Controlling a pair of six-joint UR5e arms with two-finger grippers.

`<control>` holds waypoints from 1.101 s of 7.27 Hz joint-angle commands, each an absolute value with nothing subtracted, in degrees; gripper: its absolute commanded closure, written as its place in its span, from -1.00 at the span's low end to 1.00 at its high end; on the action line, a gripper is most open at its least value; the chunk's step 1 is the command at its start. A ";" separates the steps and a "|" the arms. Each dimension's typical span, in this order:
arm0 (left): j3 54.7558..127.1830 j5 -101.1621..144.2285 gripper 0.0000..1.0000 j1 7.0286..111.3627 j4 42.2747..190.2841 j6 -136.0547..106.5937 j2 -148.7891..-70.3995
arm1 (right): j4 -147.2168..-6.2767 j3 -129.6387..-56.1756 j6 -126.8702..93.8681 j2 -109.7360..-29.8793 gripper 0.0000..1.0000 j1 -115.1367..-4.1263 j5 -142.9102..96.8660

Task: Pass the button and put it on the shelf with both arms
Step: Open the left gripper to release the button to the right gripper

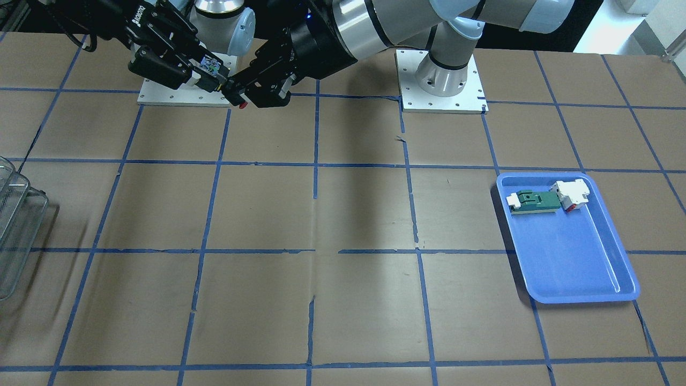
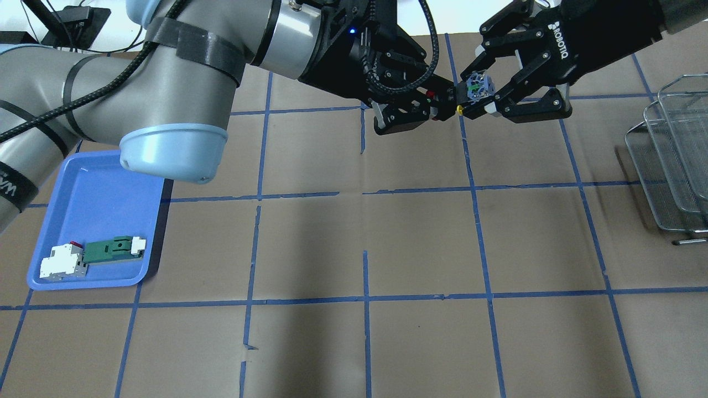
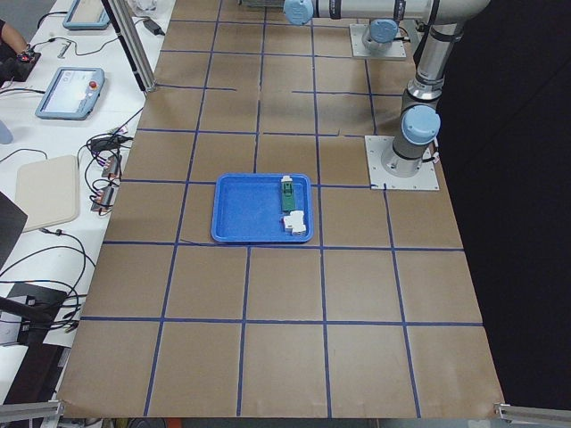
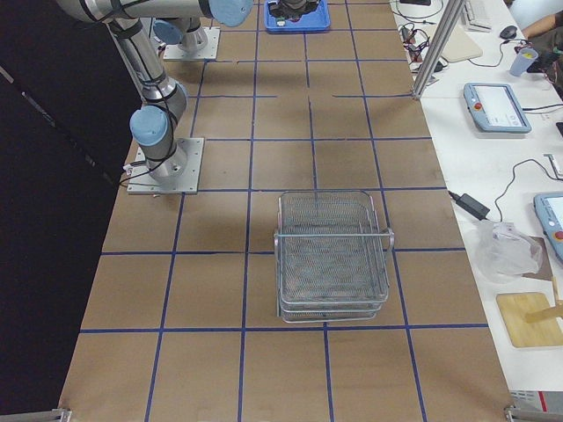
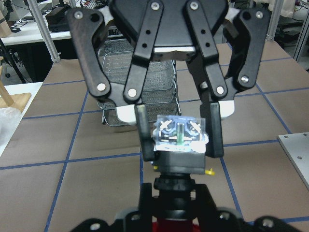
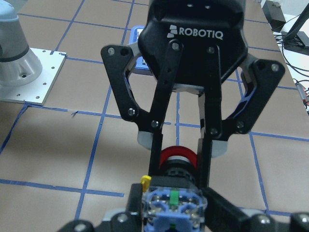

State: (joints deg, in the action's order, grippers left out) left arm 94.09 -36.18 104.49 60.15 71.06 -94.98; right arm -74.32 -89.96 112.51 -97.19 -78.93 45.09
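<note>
The button (image 2: 474, 87) hangs in the air between both grippers, above the table's robot side. Its blue-and-white block (image 1: 210, 65) points toward my right gripper, and its red cap (image 1: 243, 105) toward my left. My left gripper (image 2: 442, 100) is shut on the black collar behind the red cap, which shows in the right wrist view (image 6: 177, 155). My right gripper (image 2: 470, 95) has its fingers (image 5: 143, 130) against both sides of the block (image 5: 179, 135). The wire shelf (image 2: 675, 143) stands at the table's right end, also in the exterior right view (image 4: 332, 255).
A blue tray (image 2: 94, 193) on the robot's left side holds a green-and-white flat part (image 2: 113, 249) and a white blocky part with red (image 2: 61, 265). The arms' base plates (image 1: 439, 80) lie near the grippers. Blue tape lines grid the brown table.
</note>
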 commanded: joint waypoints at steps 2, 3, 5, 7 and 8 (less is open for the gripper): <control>93.61 -37.52 -1.00 104.50 60.38 71.02 -93.52 | -74.27 -90.00 112.24 -97.21 1.00 -78.93 45.17; 93.69 -37.96 -1.00 104.50 60.47 70.84 -93.34 | -74.27 -90.09 112.24 -97.29 1.00 -78.93 45.18; 93.43 -47.83 -1.00 104.59 61.08 66.49 -92.47 | -74.44 -89.56 112.24 -96.95 1.00 -78.93 46.39; 94.39 -62.60 -1.00 104.59 61.17 57.18 -90.71 | -78.10 -89.21 108.82 -96.68 1.00 -75.35 56.72; 94.48 -71.45 -1.00 104.59 61.26 50.69 -89.75 | -80.83 -88.95 109.07 -93.98 1.00 -70.97 59.91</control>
